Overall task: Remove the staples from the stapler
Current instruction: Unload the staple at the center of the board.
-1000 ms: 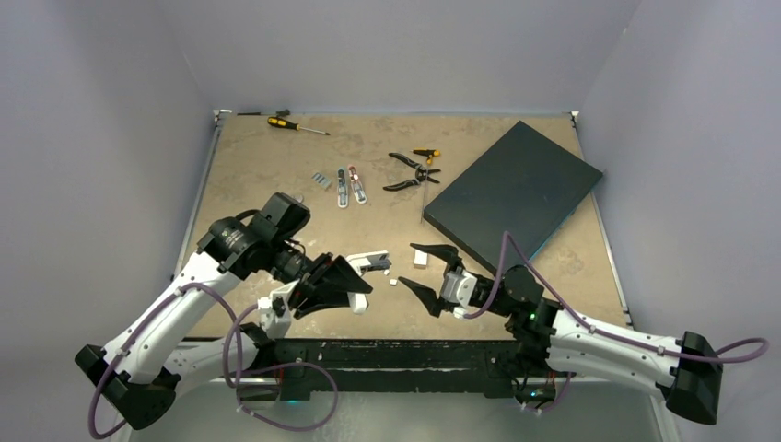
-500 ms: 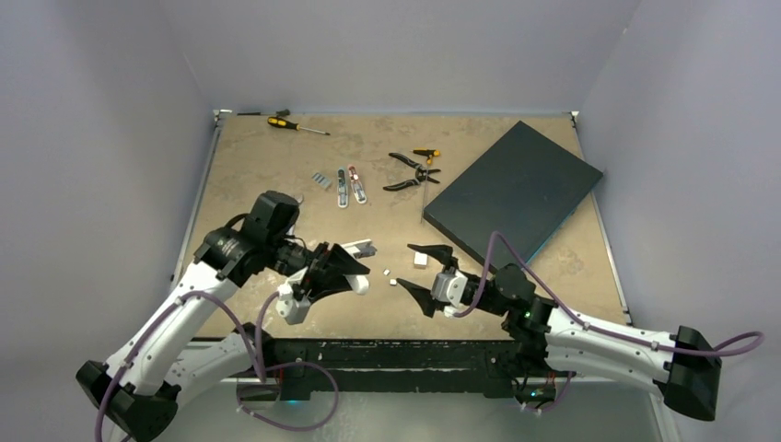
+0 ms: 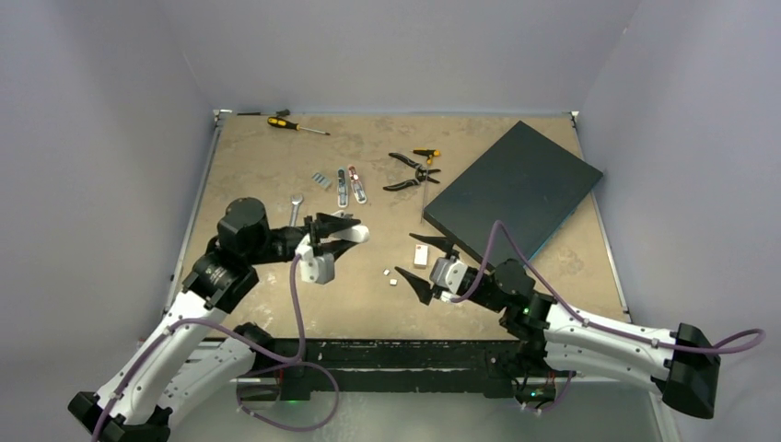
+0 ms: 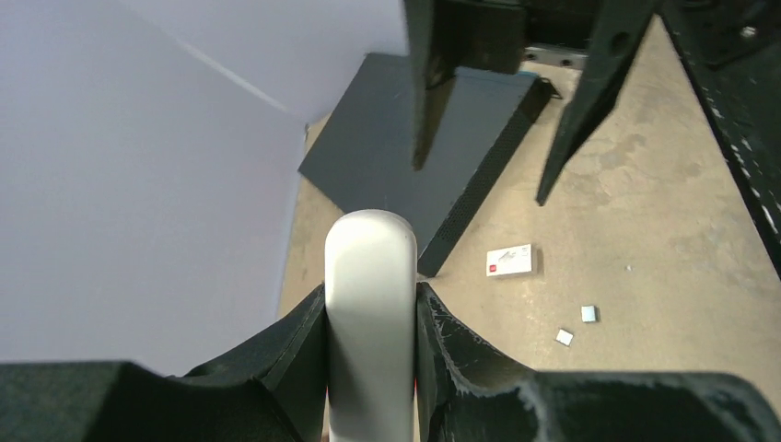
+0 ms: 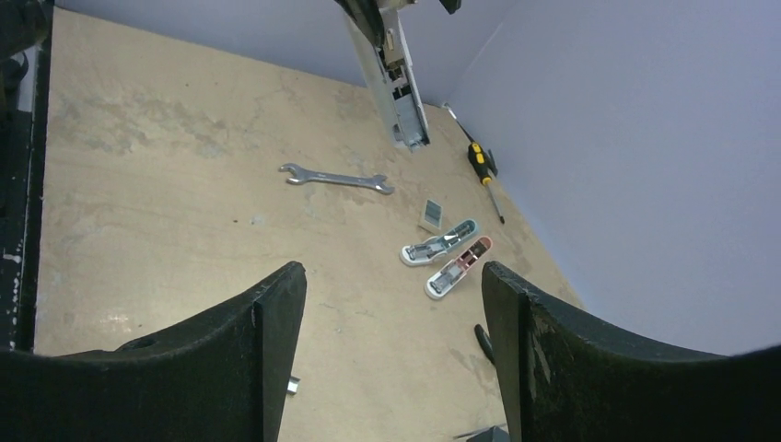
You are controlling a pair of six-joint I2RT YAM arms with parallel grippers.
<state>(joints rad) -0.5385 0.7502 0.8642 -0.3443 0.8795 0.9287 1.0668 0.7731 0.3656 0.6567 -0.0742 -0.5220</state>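
- Two arms work over a tan table [image 3: 276, 157]; a dark board [image 3: 516, 189] lies at back right.
- left gripper [image 3: 333, 228]: partly closed, clamped on the white stapler [image 4: 368, 276], which is held up off the table near a wrench [image 5: 336, 179].
- right gripper [image 3: 405, 255]: fingers spread wide with nothing in them, well above the table, with a white box [image 3: 421, 256] lying on the table below.
- staples [image 3: 385, 272]: two tiny pale blocks on the table between the grippers, near the box and apart from the stapler.
- grey ribbed staple strip [image 3: 320, 180]: farther back, beside two small staplers [image 3: 350, 186].
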